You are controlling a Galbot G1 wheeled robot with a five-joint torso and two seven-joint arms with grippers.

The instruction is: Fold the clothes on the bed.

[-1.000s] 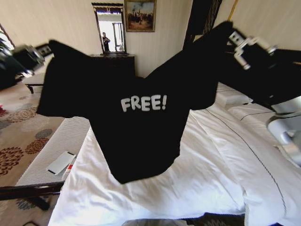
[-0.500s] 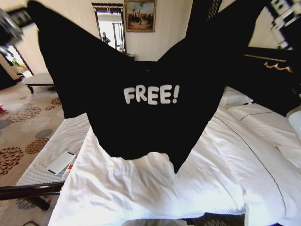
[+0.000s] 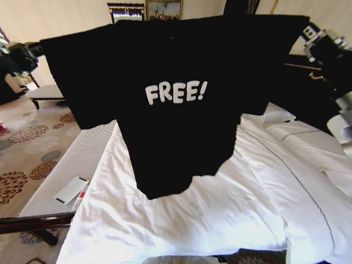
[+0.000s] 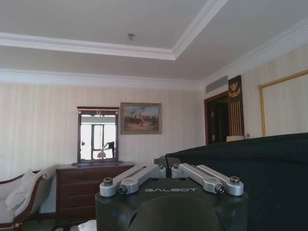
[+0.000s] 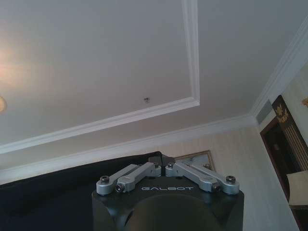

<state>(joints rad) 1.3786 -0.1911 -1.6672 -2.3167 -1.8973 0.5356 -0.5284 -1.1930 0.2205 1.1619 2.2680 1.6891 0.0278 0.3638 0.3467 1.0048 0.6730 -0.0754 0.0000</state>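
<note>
The clothes are one black T-shirt (image 3: 176, 126) with white "FREE!" lettering, hanging spread out in the air above the bed (image 3: 220, 209). Its top edge is stretched nearly straight and its hem dangles just above the white duvet. My left gripper (image 3: 37, 49) is shut on the shirt's left shoulder end, and my right gripper (image 3: 309, 32) is shut on the right end. In the left wrist view the left gripper (image 4: 166, 167) pinches dark fabric (image 4: 250, 168). The right wrist view shows my right gripper (image 5: 162, 161) closed on the black cloth (image 5: 53, 197).
A dark headboard (image 3: 308, 82) and white pillows (image 3: 308, 146) lie to the right. A striped white bench (image 3: 71, 165) with a flat white object (image 3: 71, 190) on it runs along the bed's left side, over patterned carpet (image 3: 22, 159). A wooden dresser (image 4: 86, 187) stands by the far wall.
The shirt sagged deeply between the grippers before; now its top edge is pulled taut and level, and the lettering sits higher. Both grippers have stayed at about the same height in the last half second.
</note>
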